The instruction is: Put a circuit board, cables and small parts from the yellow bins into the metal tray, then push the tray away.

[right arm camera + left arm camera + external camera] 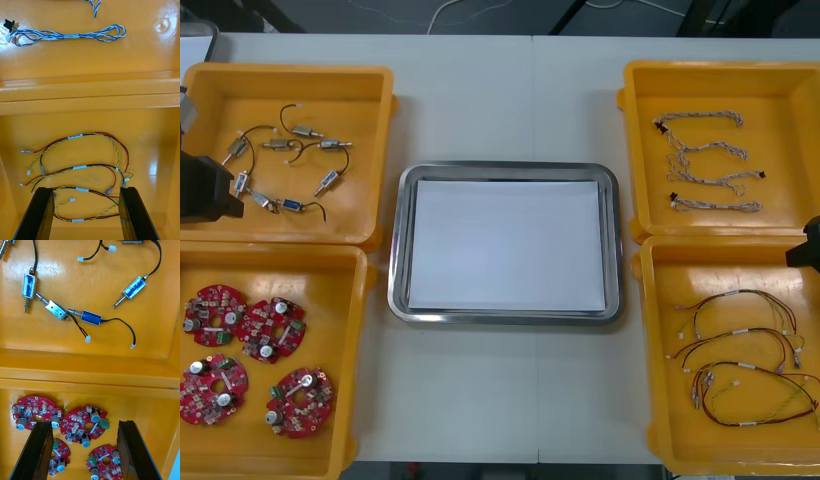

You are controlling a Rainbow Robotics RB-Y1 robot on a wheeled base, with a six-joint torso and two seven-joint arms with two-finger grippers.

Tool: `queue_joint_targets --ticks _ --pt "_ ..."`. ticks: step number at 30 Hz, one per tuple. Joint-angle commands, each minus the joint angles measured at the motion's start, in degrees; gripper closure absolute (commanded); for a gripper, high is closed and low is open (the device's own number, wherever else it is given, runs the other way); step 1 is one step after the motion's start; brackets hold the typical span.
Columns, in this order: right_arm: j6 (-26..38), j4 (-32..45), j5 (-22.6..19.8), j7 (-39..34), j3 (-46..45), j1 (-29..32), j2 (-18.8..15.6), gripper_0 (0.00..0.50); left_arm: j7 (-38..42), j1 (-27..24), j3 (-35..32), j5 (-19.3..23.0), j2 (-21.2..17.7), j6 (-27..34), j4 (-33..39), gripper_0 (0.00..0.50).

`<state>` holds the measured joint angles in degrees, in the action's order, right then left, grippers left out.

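Observation:
The metal tray (395,250), white inside, lies at the table's middle with nothing in it. Several round red circuit boards (272,330) lie in the near left yellow bin (330,290). My left gripper (86,455) hangs open above them, nothing between its fingers (37,450). Small metal parts (285,160) with black leads lie in the far left bin (365,110). My right gripper (87,215) is open over the red and yellow cables (80,167) in the near right bin (670,290). Twisted blue and white cables (710,160) lie in the far right bin (790,120).
The left arm (205,190) shows at the table's left edge, over the wall between the two left bins. At the right edge the right arm (805,245) stands over the wall between the right bins. Bare table (500,400) surrounds the tray.

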<state>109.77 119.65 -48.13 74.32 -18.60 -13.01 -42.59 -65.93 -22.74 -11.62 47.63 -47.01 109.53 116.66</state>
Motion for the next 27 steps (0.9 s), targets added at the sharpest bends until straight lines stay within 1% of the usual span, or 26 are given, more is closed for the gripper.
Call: queue_joint_targets --ticks 1,27 --pt "0.2 1.2 -0.5 -1.4 0.5 -1.3 -2.1 0.0 -5.7 -1.9 -1.6 -0.6 0.7 0.5 1.7 0.0" --pt "0.2 1.2 -0.5 -1.4 0.5 -1.3 -2.1 0.0 -5.7 -1.9 -1.6 -0.6 0.7 0.5 1.7 0.0"
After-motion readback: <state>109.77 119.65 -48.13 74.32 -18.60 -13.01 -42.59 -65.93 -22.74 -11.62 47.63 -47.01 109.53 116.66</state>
